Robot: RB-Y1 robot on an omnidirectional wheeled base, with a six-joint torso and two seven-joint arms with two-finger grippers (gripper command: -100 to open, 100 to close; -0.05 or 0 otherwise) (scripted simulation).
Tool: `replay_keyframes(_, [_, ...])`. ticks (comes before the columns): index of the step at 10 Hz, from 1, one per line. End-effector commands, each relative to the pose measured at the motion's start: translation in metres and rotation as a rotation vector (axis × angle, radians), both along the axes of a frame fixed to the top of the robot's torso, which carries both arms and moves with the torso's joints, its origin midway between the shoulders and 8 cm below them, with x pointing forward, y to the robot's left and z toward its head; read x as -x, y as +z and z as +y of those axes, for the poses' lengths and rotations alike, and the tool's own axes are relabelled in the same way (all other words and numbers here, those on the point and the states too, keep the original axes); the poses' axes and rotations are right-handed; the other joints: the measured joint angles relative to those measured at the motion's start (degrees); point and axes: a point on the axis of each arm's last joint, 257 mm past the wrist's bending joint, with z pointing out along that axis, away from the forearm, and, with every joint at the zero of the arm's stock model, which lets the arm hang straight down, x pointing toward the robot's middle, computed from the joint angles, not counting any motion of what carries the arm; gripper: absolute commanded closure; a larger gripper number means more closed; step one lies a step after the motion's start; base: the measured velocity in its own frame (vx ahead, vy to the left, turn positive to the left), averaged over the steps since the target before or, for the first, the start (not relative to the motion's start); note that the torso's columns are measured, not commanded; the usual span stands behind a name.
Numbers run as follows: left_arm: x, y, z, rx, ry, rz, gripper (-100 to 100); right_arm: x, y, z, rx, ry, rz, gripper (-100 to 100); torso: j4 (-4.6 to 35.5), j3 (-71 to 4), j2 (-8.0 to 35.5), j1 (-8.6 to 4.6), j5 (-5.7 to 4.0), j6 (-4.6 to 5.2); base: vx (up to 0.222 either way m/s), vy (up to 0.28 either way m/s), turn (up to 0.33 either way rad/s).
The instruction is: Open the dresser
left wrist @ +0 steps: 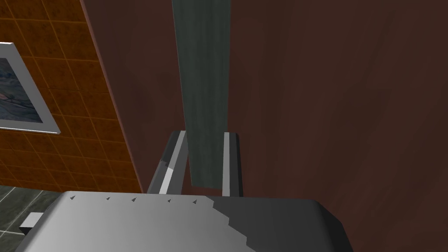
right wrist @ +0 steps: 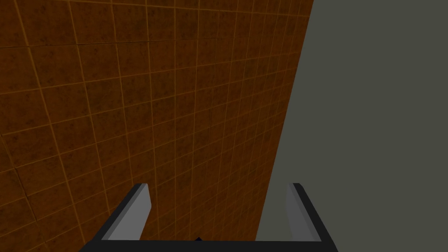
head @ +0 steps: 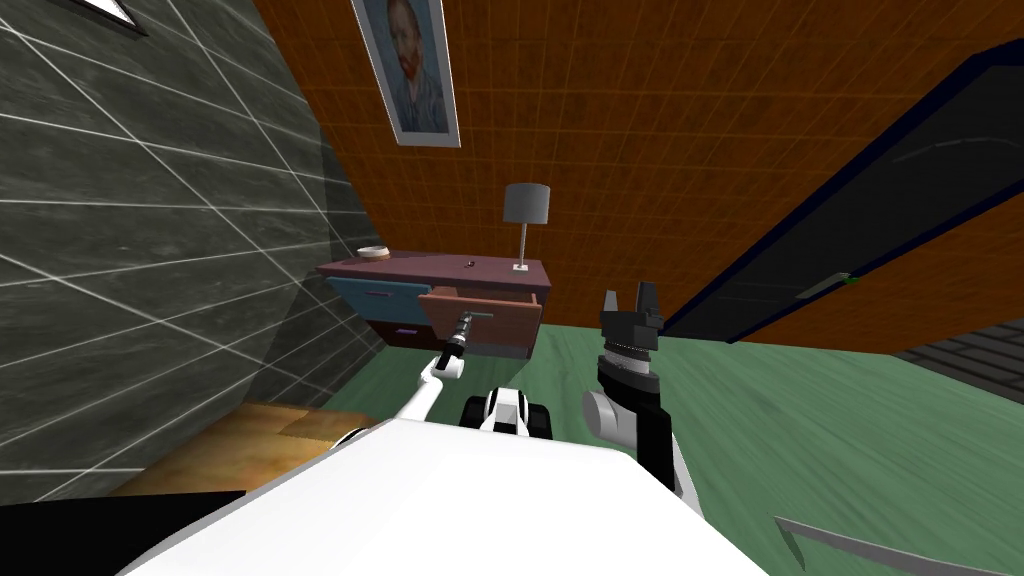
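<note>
Where the orange tiled wall (head: 650, 150) meets the green floor (head: 800, 420) stands the boxy brown dresser (head: 440, 270), its smooth reddish drawer (head: 485, 312) partly out. The left gripper (left wrist: 204, 136) pinches the drawer's flat grey-green bar handle (left wrist: 203, 78); the raised right gripper (right wrist: 218, 187) gapes empty.

Red-brown drawer (head: 485, 310), blue left drawer (head: 375, 297), grey-green handle (left wrist: 203, 87), orange gridded wall (head: 650, 130), green floor (head: 800, 430), grey lamp (head: 526, 204), navy-framed black door (head: 900, 200)
</note>
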Motion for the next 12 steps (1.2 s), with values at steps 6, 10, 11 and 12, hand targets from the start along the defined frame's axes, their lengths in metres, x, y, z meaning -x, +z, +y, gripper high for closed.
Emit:
replay_keyframes(6, [-0.024,0.019,-0.008,0.001,-0.018,0.003,-100,0.000,0.000,0.000,0.000,0.000,0.000,0,0.0,0.0,0.0,0.05,-0.01,-0.09,-0.120,0.005,0.010])
replay_keyframes(10, [-0.053,0.047,-0.010,0.001,-0.024,0.003,-100,0.000,0.000,0.000,0.000,0.000,0.000,0,0.1,0.2,0.3,0.07,0.00,-0.09,-0.057,-0.006,0.015])
replay_keyframes(11, [-0.058,0.052,-0.010,0.001,-0.025,0.003,-100,0.000,0.000,0.000,0.000,0.000,0.000,0,0.1,0.2,0.3,0.06,0.00,-0.09,-0.082,-0.009,0.015])
replay_keyframes(12, [-0.053,0.046,-0.011,0.001,-0.024,0.006,-100,0.000,0.000,0.000,0.000,0.000,0.000,0,0.2,0.2,0.4,0.02,-0.05,-0.09,-0.032,-0.003,0.000])
